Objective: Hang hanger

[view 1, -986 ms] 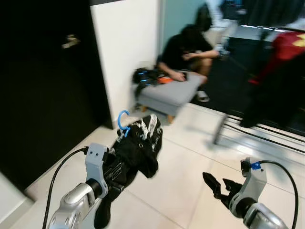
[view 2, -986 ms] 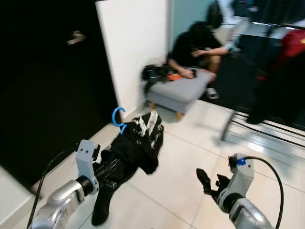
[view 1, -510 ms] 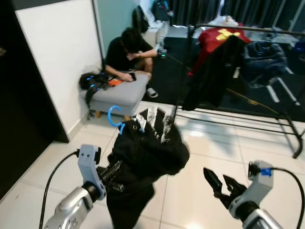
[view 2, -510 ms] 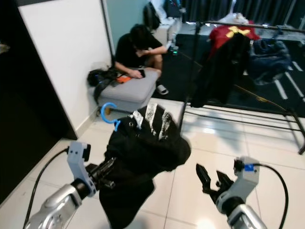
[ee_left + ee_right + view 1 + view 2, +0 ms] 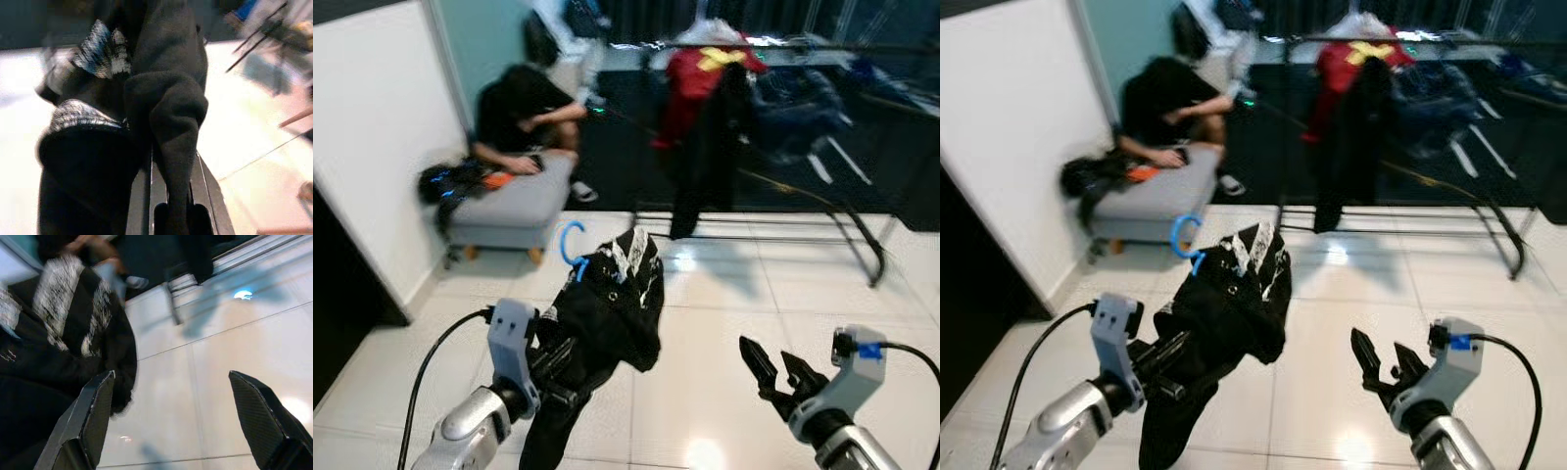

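Observation:
My left gripper (image 5: 558, 364) is shut on a black garment with white print (image 5: 607, 304) that hangs on a hanger with a blue hook (image 5: 572, 247). The garment droops below the gripper at the lower left of the eye views. In the left wrist view the black fabric (image 5: 166, 122) is pinched between the two fingers. My right gripper (image 5: 773, 377) is held low on the right, open and empty, its fingers (image 5: 88, 416) wide apart over the tiled floor. A clothes rail (image 5: 783, 44) stands ahead, with a red shirt (image 5: 700, 73) and dark clothes (image 5: 705, 157) hanging from it.
A person (image 5: 519, 113) sits on a grey ottoman (image 5: 504, 201) at the left, beside a white wall (image 5: 372, 137). The rail's base bars (image 5: 773, 240) run across the floor ahead. Glossy white tiles (image 5: 724, 313) lie between me and the rail.
The view has swung right, so the clothes rail now lies straight ahead and the person sits further left. The garment stays in my left gripper and has swung a little.

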